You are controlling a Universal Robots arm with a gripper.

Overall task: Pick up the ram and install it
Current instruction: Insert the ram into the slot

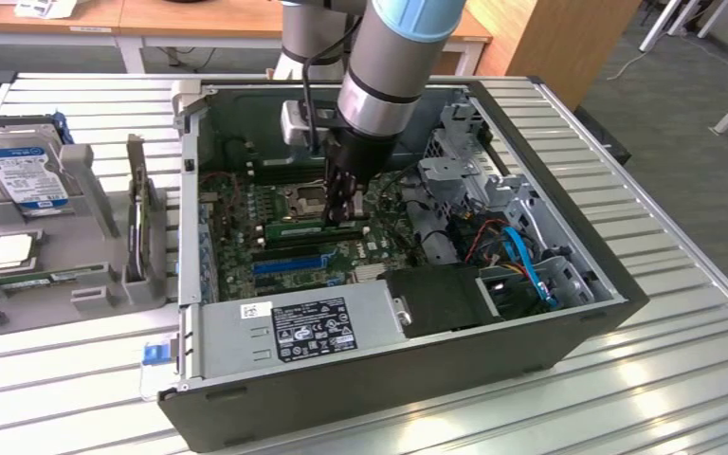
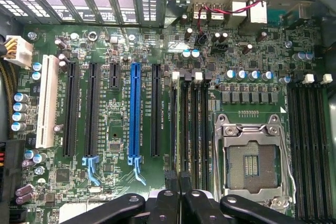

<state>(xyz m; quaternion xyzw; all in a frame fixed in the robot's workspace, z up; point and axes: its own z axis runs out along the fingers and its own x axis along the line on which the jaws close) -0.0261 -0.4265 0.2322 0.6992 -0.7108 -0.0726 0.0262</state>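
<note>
While the ram (image 1: pixel 296 229) stands on the motherboard (image 2: pixel 118 124): seating step, probably
Gripper (image 1: pixel 345 213): fingers (image 2: pixel 169 177) pressed together over it
Seating calls for: even, square downward pressure

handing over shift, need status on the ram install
fingers closed on the ram, low over the motherboard. ram on edge beside the empty cpu socket. nothing seen in its way.

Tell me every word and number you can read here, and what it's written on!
Nothing reads clearly enough to quote.
Sticker on the hard drive: too blurred.
Stickers on the power supply box: too small.
White print on the circuit board: too small.
</note>
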